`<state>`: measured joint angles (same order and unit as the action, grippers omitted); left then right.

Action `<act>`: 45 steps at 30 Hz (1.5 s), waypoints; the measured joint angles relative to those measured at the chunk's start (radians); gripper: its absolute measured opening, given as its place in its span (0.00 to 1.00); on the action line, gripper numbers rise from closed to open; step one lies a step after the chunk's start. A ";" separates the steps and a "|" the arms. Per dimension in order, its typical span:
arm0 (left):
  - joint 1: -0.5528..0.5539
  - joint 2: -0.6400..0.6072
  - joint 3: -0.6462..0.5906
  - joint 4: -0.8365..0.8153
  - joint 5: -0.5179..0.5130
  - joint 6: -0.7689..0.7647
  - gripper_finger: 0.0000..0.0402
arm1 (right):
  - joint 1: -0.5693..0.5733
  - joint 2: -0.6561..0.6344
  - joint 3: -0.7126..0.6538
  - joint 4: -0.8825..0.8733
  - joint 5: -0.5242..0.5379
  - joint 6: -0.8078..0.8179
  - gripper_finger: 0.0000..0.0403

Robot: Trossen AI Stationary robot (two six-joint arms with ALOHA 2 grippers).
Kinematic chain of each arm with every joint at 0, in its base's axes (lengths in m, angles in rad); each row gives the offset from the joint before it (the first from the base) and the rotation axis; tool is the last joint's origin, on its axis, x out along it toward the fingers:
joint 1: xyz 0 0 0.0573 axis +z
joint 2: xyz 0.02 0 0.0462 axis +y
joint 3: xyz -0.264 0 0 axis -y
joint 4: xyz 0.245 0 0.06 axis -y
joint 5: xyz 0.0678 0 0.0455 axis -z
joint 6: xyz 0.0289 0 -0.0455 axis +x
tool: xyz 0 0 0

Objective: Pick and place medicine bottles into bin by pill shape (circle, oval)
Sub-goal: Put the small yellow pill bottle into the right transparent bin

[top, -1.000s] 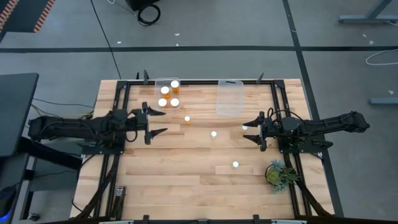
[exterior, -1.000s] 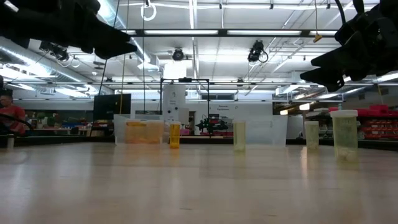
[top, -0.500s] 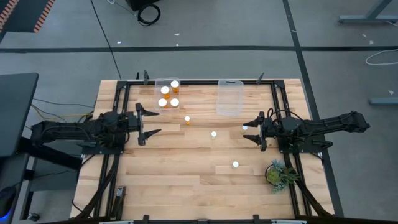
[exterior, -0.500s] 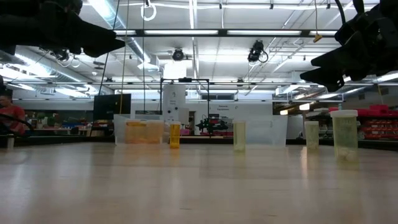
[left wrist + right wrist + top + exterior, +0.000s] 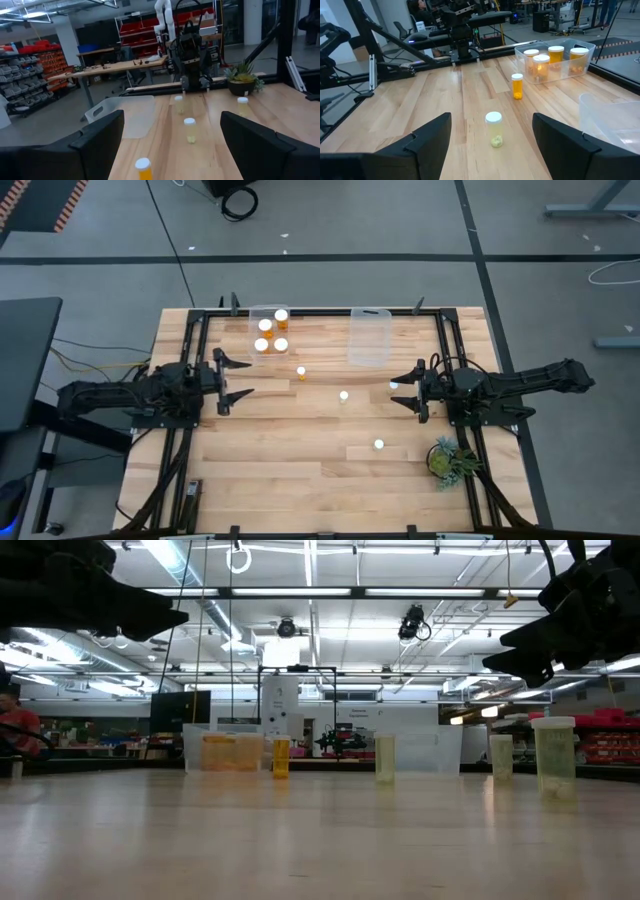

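Amber-orange medicine bottles [image 5: 271, 332] with white caps sit in a clear tub [image 5: 254, 314] on a pale, blond wood table [image 5: 300, 470]. A second clear tub [image 5: 368, 350] shows no colour inside. Two black arms flank loose bottles, some holding yellowish pills [image 5: 495, 142], near a green potted plant [image 5: 449, 459].

Wooden table [image 5: 300, 470]: two clear tubs [image 5: 368, 338], loose medicine bottles [image 5: 343, 395], potted plant [image 5: 447, 459].

four bottles [image 5: 272, 332] in the left tub [image 5: 268, 310], four loose on the table [image 5: 300, 470]
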<state>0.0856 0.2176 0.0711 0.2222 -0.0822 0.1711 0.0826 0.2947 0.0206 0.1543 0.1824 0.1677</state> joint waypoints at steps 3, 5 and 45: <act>0.000 -0.019 0.000 -0.015 0.000 -0.002 0.85 | 0.000 0.000 0.000 0.002 0.000 0.000 0.71; 0.000 -0.032 0.000 -0.017 0.000 0.000 0.85 | 0.000 0.000 0.000 0.012 0.000 0.017 0.71; 0.000 -0.074 0.000 -0.177 0.001 -0.028 0.85 | -0.002 0.328 0.118 0.522 0.188 0.143 0.71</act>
<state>0.0853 0.1432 0.0711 0.0452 -0.0811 0.1429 0.0803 0.6224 0.1384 0.6768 0.3706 0.3108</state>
